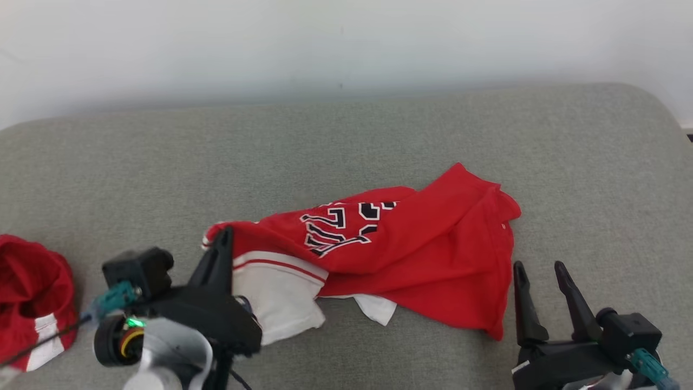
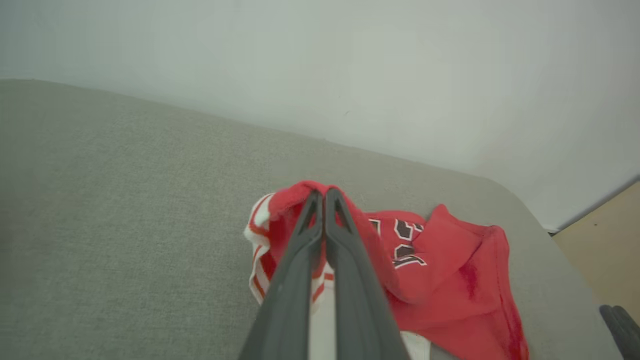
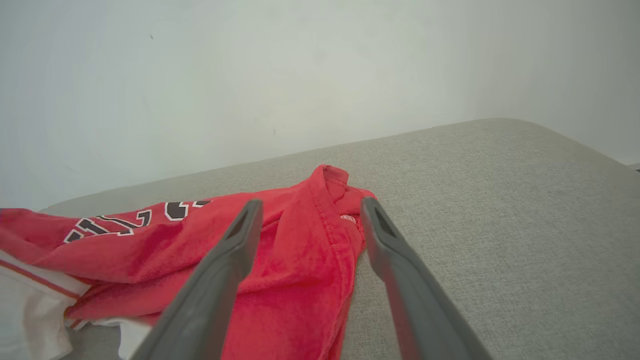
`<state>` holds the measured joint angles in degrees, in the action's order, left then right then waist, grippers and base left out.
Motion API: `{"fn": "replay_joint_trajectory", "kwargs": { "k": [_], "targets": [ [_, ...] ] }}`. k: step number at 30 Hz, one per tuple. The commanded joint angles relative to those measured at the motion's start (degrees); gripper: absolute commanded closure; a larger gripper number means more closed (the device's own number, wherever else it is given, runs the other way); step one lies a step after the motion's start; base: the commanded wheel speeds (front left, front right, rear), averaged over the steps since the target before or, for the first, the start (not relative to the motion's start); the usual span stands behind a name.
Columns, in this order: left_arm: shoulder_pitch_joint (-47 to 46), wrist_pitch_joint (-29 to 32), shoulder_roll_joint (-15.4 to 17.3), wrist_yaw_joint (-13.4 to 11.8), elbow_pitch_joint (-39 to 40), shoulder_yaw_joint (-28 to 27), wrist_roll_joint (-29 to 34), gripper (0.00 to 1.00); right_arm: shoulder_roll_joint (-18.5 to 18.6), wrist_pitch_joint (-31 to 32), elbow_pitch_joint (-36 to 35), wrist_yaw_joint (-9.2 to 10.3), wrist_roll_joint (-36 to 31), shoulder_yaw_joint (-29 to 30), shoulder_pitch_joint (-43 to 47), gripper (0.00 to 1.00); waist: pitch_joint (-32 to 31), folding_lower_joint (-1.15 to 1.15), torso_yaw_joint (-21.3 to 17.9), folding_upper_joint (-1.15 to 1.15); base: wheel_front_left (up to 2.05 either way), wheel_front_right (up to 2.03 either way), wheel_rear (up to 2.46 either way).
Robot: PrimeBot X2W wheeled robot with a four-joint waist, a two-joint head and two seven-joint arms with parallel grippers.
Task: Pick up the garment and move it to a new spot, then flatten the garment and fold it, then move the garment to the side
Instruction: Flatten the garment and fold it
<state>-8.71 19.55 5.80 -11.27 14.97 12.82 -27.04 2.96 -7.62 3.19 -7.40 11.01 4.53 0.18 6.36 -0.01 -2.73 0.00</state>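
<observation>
- your left gripper [image 2: 323, 194] is pinching with its two dark fingers [image 2: 300, 270] pressed flat together, and the red-and-white edge of the garment [image 1: 422, 254] is bunching up around their tips.
- that pinched edge is rising a little off the grey cushion [image 1: 346, 141], with the white striped panel hanging beside the fingers.
- your right gripper [image 1: 538, 266] is standing with its fingers spread wide and holding nothing; it is sitting just beside the garment's lower right edge, tips pointing toward the wall [image 1: 346, 43].
- in the right wrist view those spread fingers are framing the garment's red hem.
- the garment is lying crumpled across the middle of the cushion, black-and-white lettering facing up, red cloth folding over white underneath.
- a second red cloth [image 1: 27, 287] with white trim is sitting at the cushion's far left, well apart from the garment.
- a strip of tan floor [image 2: 610, 250] is showing past the cushion's corner in the left wrist view.
</observation>
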Motion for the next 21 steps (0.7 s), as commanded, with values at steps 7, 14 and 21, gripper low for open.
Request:
{"fn": "replay_joint_trajectory", "kwargs": {
  "k": [7,14,21],
  "targets": [
    [-13.4,-7.7,3.8,0.5,-27.5,-4.3,3.8,1.0,-0.2,-0.6,-1.2,-0.18,0.1,-1.7,-2.7,0.0,4.4,0.01,-5.4,0.0,0.0,0.0,0.0],
    [-21.2,-15.3,5.0,1.4,-40.8,-4.6,5.9,0.0,-0.2,-0.9,-1.8,-0.18,0.1,-1.4,-3.0,0.0,5.4,0.01,-6.5,0.0,0.0,0.0,0.0],
    [-22.5,-21.7,5.4,1.7,-48.2,-3.4,8.1,0.0,-0.2,-0.7,-1.5,-0.18,0.1,-0.9,-2.5,0.0,3.7,0.01,-4.2,0.0,0.0,0.0,0.0]
  ]
}}
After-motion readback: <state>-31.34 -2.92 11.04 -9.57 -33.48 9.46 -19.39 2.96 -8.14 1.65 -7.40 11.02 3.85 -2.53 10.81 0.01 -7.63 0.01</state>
